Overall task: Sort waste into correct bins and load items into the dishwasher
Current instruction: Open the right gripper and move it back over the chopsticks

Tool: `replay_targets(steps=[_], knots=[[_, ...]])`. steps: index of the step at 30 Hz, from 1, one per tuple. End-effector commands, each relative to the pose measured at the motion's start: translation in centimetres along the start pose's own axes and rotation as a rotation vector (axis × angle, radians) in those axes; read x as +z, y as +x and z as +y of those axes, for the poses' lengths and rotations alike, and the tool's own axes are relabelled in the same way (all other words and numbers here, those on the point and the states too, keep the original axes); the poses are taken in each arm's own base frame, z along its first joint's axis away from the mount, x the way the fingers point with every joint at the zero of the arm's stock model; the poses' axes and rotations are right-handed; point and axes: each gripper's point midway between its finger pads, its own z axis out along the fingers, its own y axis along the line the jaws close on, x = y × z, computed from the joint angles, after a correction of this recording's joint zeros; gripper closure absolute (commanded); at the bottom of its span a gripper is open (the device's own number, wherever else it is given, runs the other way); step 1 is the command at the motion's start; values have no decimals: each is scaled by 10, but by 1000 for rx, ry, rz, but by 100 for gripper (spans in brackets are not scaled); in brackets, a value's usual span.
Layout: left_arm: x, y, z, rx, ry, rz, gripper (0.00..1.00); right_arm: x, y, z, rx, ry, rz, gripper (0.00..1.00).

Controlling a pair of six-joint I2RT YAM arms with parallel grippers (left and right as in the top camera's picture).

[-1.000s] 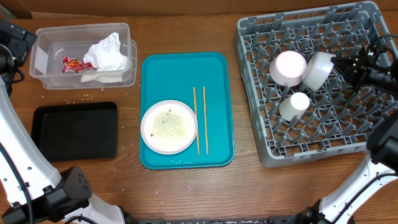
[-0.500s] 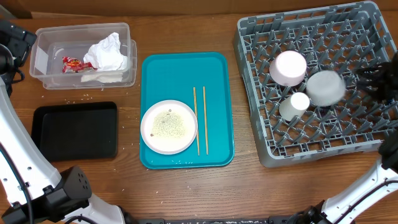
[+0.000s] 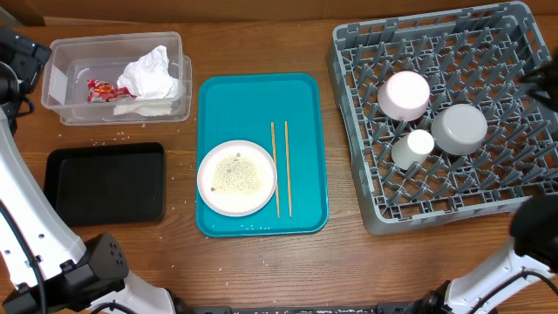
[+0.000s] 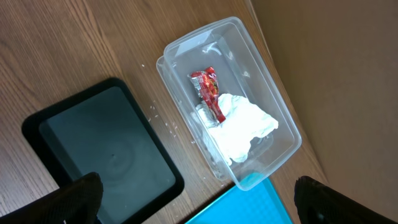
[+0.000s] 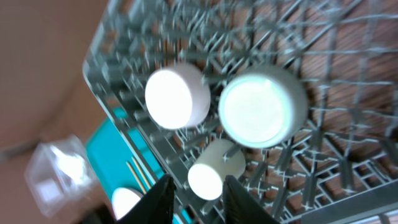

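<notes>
Now that the right arm has let go, the bowl (image 3: 459, 129) sits base up in the rack (image 3: 523, 187). A second ago it hung tilted at the fingertips, up against the pink bowl (image 3: 404, 94). It now rests just beside the cup (image 3: 413, 146), both upturned too, so three of the dishes are loaded. The arm has pulled back toward the rack's far right edge. Seen from its own camera, the right gripper (image 5: 198, 186) stands partly apart with nothing between the fingers.

What's left, I'd judge, is on the teal tray (image 3: 257, 100): the white plate (image 3: 236, 177), speckled with leftovers, and the chopsticks (image 3: 280, 167) lying side by side just beside it. The plate probably needs scraping before it goes in.

Over on the left, the left gripper (image 4: 196, 183) hangs wide and empty above the tub (image 3: 61, 83), which holds the napkins (image 3: 150, 74) and the wrapper (image 3: 102, 90). The black tray (image 3: 105, 183) beside it looks bare.

The table (image 3: 349, 262) is plain brown wood, and loose rice (image 3: 112, 137) is scattered between tub and black tray — a fiddly pick. Beyond the tub there's only a flat brown backing.
</notes>
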Motion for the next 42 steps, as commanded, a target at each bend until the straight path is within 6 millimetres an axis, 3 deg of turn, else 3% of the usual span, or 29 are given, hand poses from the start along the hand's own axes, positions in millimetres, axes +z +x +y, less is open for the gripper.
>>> replay_targets(steps=[1,5,6,9,11,13,17,22,30,38,42], knots=[[3,0,-1,21,-10,-1,0,24,20,33,-86,39,63,58],[3,1,-1,21,-9,-1,0,49,57,90,-231,-20,153,36],[3,1,-1,21,-9,-1,0,57,73,107,-280,-31,184,27],[3,0,-1,21,-10,-1,0,75,107,140,-401,-28,239,25],[3,1,-1,21,-9,-1,0,92,128,160,-509,13,243,28],[3,0,-1,21,-10,-1,0,107,145,171,-592,63,234,44],[3,1,-1,21,-9,-1,0,141,171,186,-619,167,185,57],[3,1,-1,21,-9,-1,0,182,201,183,-621,288,134,59],[3,1,-1,20,-9,-1,0,238,254,160,-646,314,211,63],[3,1,-1,21,-9,-1,0,268,298,152,-731,299,242,63],[3,1,-1,21,-9,-1,0,276,307,151,-711,313,217,63]])
